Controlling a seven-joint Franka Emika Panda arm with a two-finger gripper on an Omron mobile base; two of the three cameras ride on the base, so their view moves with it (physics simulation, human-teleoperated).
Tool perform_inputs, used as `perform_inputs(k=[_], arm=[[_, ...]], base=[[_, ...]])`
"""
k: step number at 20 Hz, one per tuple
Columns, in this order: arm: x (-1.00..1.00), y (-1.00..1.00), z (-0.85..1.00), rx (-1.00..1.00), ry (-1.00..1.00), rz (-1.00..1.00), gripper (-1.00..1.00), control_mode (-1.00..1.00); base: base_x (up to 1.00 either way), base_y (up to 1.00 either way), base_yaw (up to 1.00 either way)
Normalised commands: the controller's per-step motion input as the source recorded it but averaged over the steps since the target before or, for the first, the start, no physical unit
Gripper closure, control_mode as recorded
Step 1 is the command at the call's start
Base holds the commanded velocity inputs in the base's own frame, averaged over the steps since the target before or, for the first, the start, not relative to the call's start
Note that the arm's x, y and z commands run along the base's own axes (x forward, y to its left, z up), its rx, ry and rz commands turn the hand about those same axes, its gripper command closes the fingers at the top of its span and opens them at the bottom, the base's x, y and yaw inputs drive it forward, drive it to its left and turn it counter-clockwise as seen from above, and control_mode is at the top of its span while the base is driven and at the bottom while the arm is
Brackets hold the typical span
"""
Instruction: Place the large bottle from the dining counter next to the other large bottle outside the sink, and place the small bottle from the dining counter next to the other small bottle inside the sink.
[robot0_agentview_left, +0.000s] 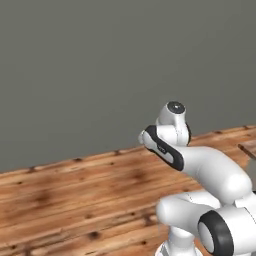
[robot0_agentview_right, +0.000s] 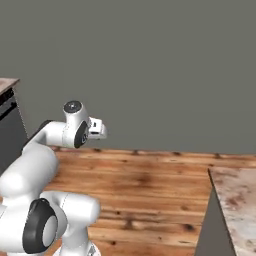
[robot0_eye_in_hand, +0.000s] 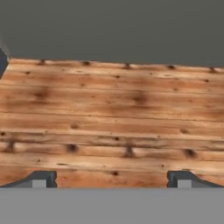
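Brown wooden floor (robot0_agentview_left: 75, 195) lies under us, made of long planks with dark knots. A plain grey wall (robot0_agentview_left: 100, 60) stands behind it, and the floor meets the wall along one straight line.

Our white arm (robot0_agentview_left: 210, 175) is folded up close to our body. In the left base view it rises from the lower right, with a dark band on its bent part. In the right base view it rises from the lower left, and a small white block sticks out beside its round top joint.

In the hand view we look along the gripper (robot0_eye_in_hand: 111, 179) at the wooden planks and the grey wall. The two dark fingertips (robot0_eye_in_hand: 41, 178) poke up at the bottom, far apart from each other. The jaws are let go wide, and there is nothing between them but floor.

The dining worktop (robot0_agentview_right: 237, 200) shows at the right edge of the right base view. It is pinkish-brown stone with darker spots. We see just one corner of it, well apart from the arm. A small bit of something dark peeks in at the right edge of the left base view.

A dark cabinet (robot0_agentview_right: 10, 130) stands at the left edge of the right base view, just behind the arm.
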Motion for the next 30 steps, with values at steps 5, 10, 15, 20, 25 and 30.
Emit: perform_inputs(k=[5, 10, 15, 20, 25, 30], arm=[[0.0, 0.0, 0.0, 0.0, 0.0, 0.0, -1.0, 1.0], [0.0, 0.0, 0.0, 0.0, 0.0, 0.0, -1.0, 1.0], [0.0, 0.0, 0.0, 0.0, 0.0, 0.0, -1.0, 1.0], [0.0, 0.0, 0.0, 0.0, 0.0, 0.0, -1.0, 1.0], [0.0, 0.0, 0.0, 0.0, 0.0, 0.0, -1.0, 1.0], [0.0, 0.0, 0.0, 0.0, 0.0, 0.0, -1.0, 1.0]], base=[[0.99, 0.34, -0.49], [1.0, 0.29, -0.49], [1.0, 0.28, -0.51], [0.99, 0.21, -0.53], [1.0, 0.01, -0.47], [1.0, -0.24, -0.39]])
